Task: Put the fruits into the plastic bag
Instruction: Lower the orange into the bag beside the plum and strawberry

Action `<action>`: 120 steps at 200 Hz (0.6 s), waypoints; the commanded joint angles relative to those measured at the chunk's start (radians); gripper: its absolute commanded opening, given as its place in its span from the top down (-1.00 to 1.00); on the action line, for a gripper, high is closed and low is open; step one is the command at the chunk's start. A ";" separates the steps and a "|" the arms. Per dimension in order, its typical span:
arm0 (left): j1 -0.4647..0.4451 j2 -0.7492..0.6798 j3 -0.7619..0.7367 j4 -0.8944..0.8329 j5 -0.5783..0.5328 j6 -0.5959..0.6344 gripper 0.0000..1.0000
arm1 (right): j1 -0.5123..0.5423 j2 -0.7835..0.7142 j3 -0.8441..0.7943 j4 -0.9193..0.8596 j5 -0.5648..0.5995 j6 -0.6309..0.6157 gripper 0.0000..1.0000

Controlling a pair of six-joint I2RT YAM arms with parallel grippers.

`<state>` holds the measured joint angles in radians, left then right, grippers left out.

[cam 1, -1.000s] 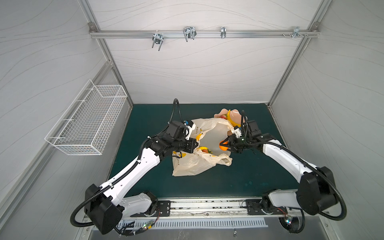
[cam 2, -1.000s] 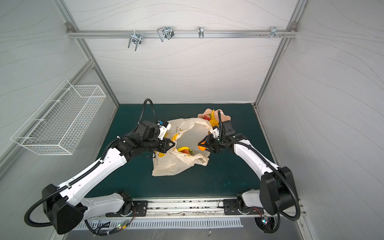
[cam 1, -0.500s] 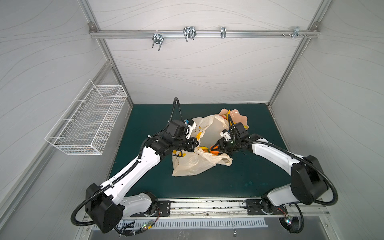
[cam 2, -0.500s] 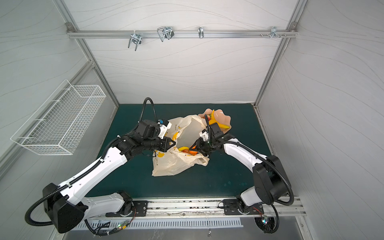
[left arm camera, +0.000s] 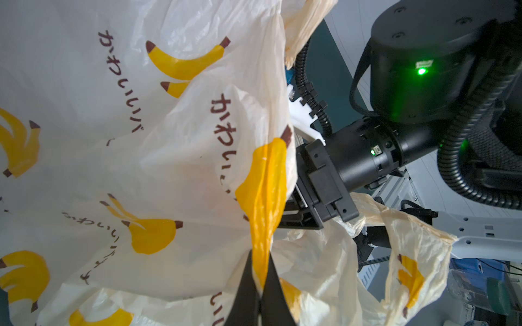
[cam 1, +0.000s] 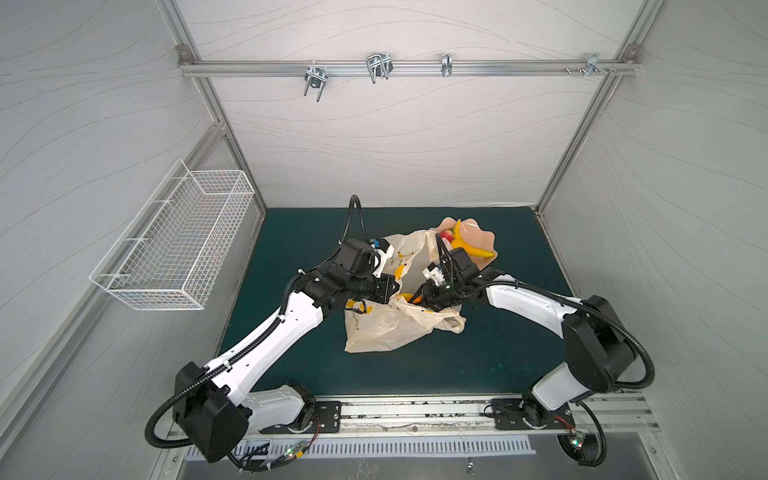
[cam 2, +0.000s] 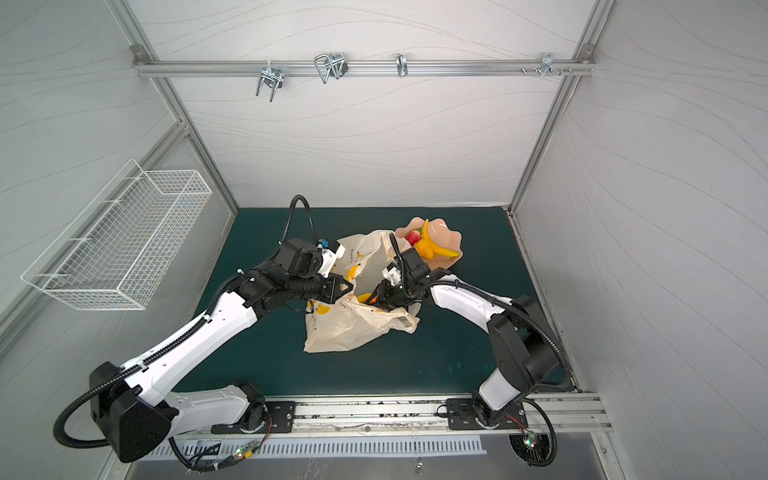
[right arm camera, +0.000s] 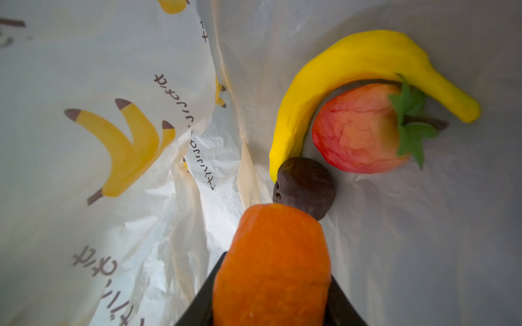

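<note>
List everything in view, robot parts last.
mat: one, dark green, tabletop
plastic bag: one, cream with banana prints, mid-mat
orange fruit: one, orange, gripped inside bag
banana: one, yellow, inside bag
strawberry: one, red, inside bag
brown piece: one, dark brown, inside bag
dish: one, pink, beyond bag
dish fruits: at least two, yellow and red, in dish
basket: one, white, left wall
left tool: one, black, shut on bag
right tool: one, black, shut on orange fruit

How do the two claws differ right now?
The left gripper is pinched tight on the plastic bag's edge; the right gripper holds an orange citrus ball. The left's jaws nearly meet; the right's stand apart around the ball. Left sits at the rim, right reaches inside. Both grip something.
</note>
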<state>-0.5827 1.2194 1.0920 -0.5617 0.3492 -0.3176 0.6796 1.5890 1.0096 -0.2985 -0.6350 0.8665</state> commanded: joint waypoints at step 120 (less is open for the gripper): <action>-0.003 0.009 0.043 0.053 0.007 -0.002 1.00 | 0.112 0.203 0.148 -0.051 -0.084 -0.006 0.31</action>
<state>-0.5835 1.2213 1.0969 -0.5556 0.3519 -0.3183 0.7799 1.7622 1.1210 -0.2935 -0.6941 0.8711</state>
